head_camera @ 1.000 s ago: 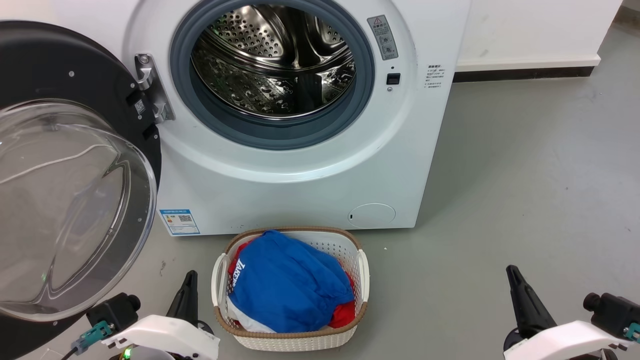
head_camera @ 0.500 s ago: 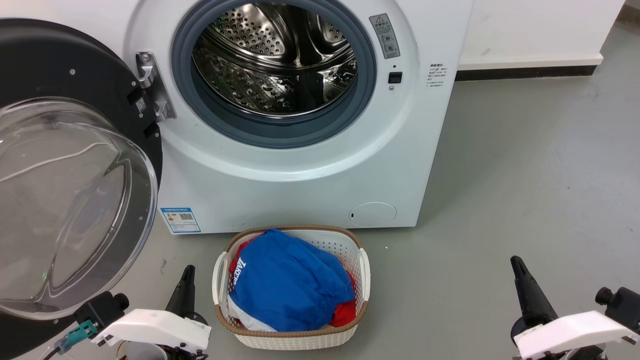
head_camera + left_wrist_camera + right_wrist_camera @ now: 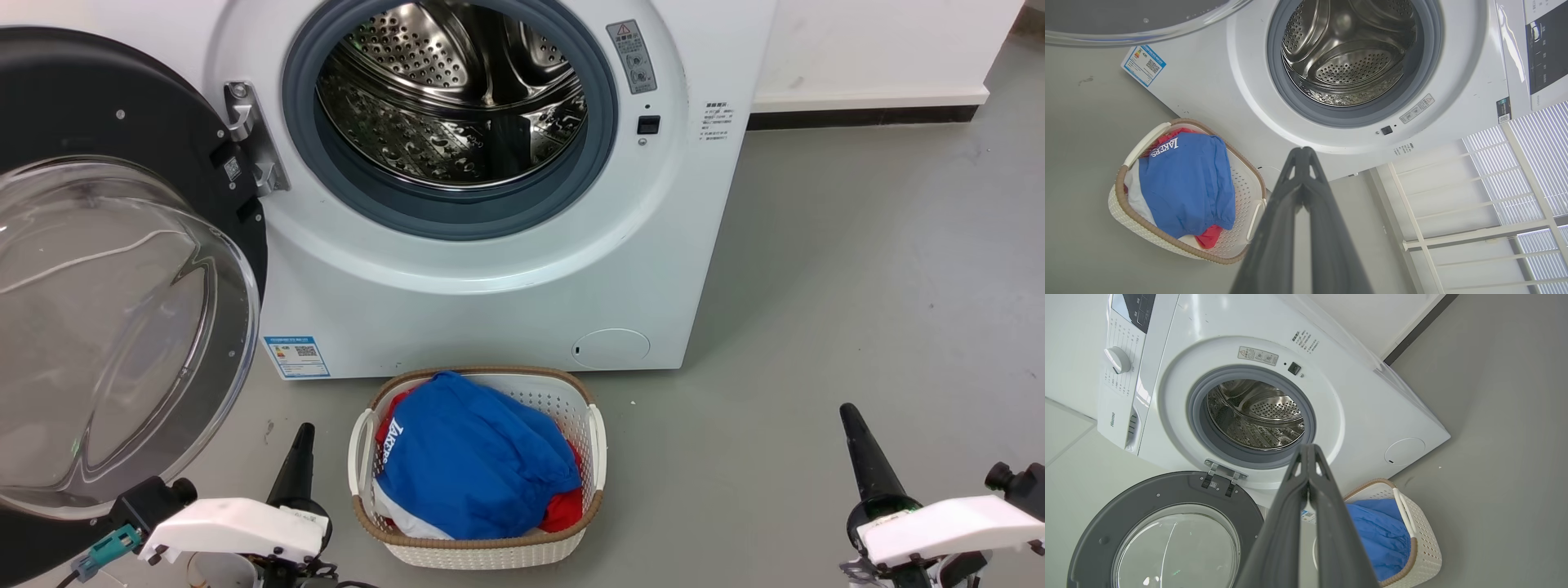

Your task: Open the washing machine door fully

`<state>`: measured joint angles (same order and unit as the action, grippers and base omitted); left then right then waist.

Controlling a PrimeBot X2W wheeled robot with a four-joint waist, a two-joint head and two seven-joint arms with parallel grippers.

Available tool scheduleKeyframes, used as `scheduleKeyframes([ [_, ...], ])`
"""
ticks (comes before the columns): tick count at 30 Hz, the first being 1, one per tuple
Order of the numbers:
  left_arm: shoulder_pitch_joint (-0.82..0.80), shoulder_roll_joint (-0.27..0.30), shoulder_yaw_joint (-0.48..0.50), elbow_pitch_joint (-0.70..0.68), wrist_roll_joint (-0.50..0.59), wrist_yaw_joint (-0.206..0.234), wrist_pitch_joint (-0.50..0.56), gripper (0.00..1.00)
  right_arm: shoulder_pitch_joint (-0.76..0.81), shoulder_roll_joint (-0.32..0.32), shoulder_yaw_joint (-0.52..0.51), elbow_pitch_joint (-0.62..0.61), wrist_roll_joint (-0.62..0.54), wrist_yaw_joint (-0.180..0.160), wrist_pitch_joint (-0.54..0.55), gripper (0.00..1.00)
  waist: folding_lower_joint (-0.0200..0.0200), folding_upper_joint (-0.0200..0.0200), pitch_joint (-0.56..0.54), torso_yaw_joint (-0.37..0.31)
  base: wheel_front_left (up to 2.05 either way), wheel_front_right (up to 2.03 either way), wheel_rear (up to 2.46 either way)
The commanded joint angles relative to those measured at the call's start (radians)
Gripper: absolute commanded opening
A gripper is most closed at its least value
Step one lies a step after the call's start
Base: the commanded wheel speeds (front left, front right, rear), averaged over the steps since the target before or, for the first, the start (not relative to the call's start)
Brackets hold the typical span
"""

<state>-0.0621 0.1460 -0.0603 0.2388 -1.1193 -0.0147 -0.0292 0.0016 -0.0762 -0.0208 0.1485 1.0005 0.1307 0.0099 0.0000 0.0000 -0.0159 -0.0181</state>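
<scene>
Hanging wide open at the far left of the head view, the washing machine door (image 3: 114, 310) swings out on its metal hinge (image 3: 249, 139). Its clear domed window faces the camera, well clear of the drum opening.

Just right of the door and low in the view, the left pincer (image 3: 303, 433) is clenched on nothing. The left wrist view shows its fingertips pressed together (image 3: 1303, 153).

In the centre stands the washing machine (image 3: 490, 286), its steel drum (image 3: 449, 98) fully exposed. A white laundry basket (image 3: 482, 559) with blue clothing (image 3: 473, 465) sits on the floor just in front.

At the far right, the right pincer (image 3: 851, 420) is likewise clenched and empty, well apart from everything.

The opening step looks finished, or nearly so, with both arms parked low. If the door has any swing left, the next move would call for a light outward push on its rim by the left pincer.

Compared with a second ago, the door holds the same angle to the machine. The whole scene has shifted slightly, so the camera has moved. Both pincer tips sit a little higher, with the wrists spread outward.
</scene>
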Motion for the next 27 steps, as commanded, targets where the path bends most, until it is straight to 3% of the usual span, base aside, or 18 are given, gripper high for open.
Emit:
scheduleKeyframes([
  [1,-0.024,-0.004,0.010,-0.007,-0.022,-0.008,0.006,0.00,-0.021,-0.007,-0.003,-0.003,0.030,0.000,0.004,0.00,0.0000,0.0000,0.000,0.000,0.00,0.00,0.00],
  [27,-0.037,-0.047,0.091,-0.001,-0.246,-0.061,0.072,0.00,-0.067,-0.006,-0.027,0.043,0.322,0.000,0.036,0.00,0.0000,0.0000,0.008,0.007,0.00,0.00,0.00],
])
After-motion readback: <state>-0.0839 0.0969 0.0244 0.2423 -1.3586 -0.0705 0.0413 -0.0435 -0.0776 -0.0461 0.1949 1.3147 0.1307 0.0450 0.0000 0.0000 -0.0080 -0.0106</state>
